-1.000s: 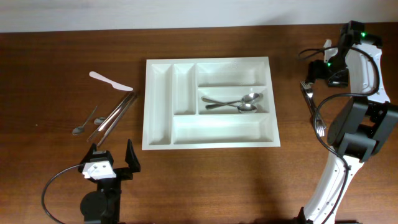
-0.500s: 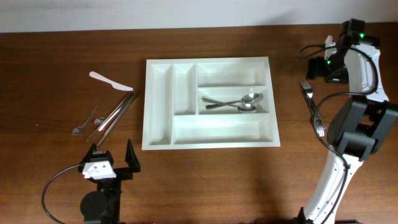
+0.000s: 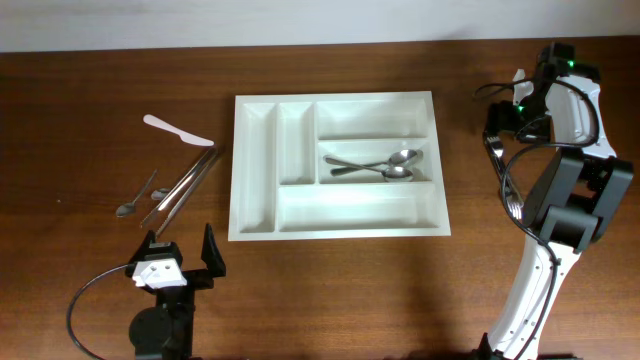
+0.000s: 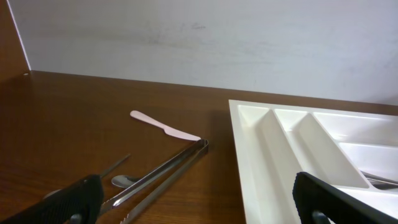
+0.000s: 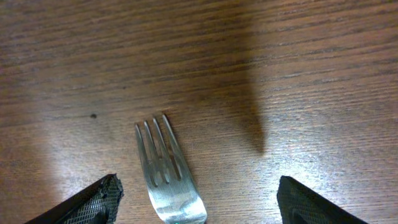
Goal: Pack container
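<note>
Right gripper (image 5: 198, 199) hangs over a metal fork (image 5: 165, 179) that lies flat on the wooden table (image 3: 80, 100). Its two dark fingers stand wide apart, one on each side of the fork's head, and they hold nothing. The fork's tines point away from the wrist camera. From overhead, this gripper sits near the far right corner of the table, with the fork's handle running back toward the near edge beneath the arm's cable. Whether the fingers touch the wood cannot be told.

Left gripper (image 3: 180, 249) hovers above the near left of the table, fingers spread as wide as they go, empty and pointing toward the far side. Just beyond it lie a pair of metal tongs (image 3: 186, 180) set at an angle, a small spoon (image 3: 135, 198) to their left, and a pale plastic knife (image 3: 178, 130) further back, its tip close to the hinge end of the tongs.

The container, a large white cutlery tray (image 3: 345, 210), sits flat in the middle of the table, between the two arms and well apart from both grippers. It has two narrow upright slots on its left side and three wide ones to the right. Two spoons (image 3: 375, 166) lie crossed in the middle wide slot, bowls to the right. The left wrist view shows the tray's far left corner just right of the tongs.
</note>
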`<state>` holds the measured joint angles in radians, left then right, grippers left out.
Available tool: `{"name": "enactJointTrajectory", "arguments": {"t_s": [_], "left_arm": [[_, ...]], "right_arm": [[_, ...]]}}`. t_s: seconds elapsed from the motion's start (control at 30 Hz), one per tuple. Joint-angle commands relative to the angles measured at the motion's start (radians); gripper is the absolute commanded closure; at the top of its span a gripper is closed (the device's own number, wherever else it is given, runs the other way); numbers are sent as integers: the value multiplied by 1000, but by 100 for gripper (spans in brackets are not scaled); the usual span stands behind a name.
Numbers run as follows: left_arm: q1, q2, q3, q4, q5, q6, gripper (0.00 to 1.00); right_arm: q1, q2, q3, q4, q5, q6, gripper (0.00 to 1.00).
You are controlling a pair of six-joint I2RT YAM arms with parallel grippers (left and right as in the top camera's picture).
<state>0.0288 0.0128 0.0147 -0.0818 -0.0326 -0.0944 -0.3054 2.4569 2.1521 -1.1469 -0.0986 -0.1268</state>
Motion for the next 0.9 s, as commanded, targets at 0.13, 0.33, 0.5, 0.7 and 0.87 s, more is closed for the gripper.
{"name": "enactJointTrajectory", "arguments": {"t_s": [0.13,0.33,0.5,0.7,0.87], "left_arm": [[5,-6,-5,0,11,-5,1],[5,-6,-5,0,11,-5,1],[5,-6,-5,0,11,-5,1],[5,-6,-5,0,11,-5,1],[5,-6,-5,0,11,-5,1]], "right_arm": [[0,54,-5,-19,-26,5,19],[-1,54,-5,-16,-26,5,44],[-1,54,-5,-16,-26,5,66],[-1,54,-5,-17,-25,5,76],[-1,53,-4,-27,-26,5,82]]}}
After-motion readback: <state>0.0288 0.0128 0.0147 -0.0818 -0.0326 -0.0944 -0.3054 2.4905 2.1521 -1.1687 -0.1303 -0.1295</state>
